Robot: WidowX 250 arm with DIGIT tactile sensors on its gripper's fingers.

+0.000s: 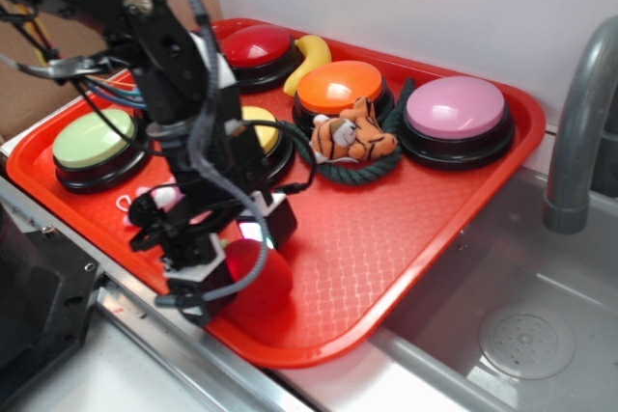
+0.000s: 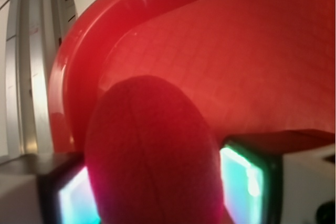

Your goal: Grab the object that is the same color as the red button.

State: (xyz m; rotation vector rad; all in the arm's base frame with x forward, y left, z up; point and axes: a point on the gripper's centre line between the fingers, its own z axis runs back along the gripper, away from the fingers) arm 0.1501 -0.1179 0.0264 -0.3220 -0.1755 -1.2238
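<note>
Exterior view: a red tray lies beside a metal sink with a grey faucet at the right. On the tray stand five dome buttons on black bases: the red button at the far edge, an orange button and a pink button to its right, a green button at the left, and a yellow button partly hidden behind the arm. A yellow banana lies between the red and orange buttons, and a striped tiger plush rests on a dark rope ring just in front of the orange button. A small pink-and-white toy sits near the green button. The black gripper is down at the near edge of the tray, its two pads pressed against either side of the red plush ball, which sits at the tray's front rim. Wrist view: the red plush ball fills the middle of the frame, clamped between two glowing pads, with the gripper closed on it. Behind it runs the gridded tray floor and curved rim.
</note>
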